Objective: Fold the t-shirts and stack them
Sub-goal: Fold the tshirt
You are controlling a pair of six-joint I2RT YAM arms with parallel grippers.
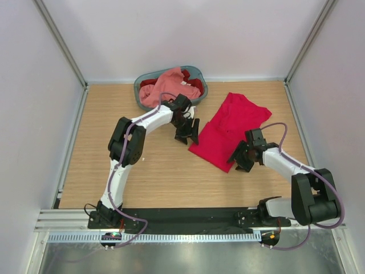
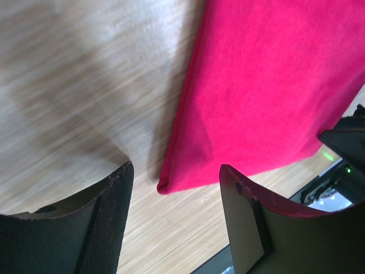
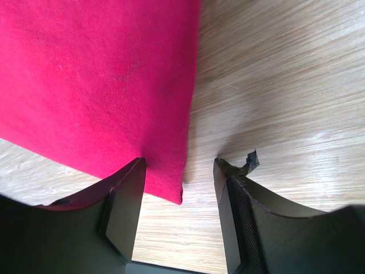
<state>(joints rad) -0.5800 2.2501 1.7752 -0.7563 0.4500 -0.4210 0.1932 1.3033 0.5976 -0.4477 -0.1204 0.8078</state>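
Note:
A bright crimson t-shirt (image 1: 228, 128) lies partly folded on the wooden table, right of centre. A salmon pink shirt (image 1: 162, 85) and a darker red shirt (image 1: 193, 81) lie in the basket. My left gripper (image 1: 188, 135) is open, empty, just above the crimson shirt's near left corner (image 2: 165, 185). My right gripper (image 1: 239, 160) is open over the shirt's near right corner (image 3: 177, 194), one finger (image 3: 122, 200) above the cloth, the other (image 3: 239, 205) above bare wood.
The grey-blue oval basket (image 1: 140, 85) stands at the back, left of the crimson shirt. Grey walls close in the table on three sides. A black rail (image 1: 188, 217) runs along the near edge.

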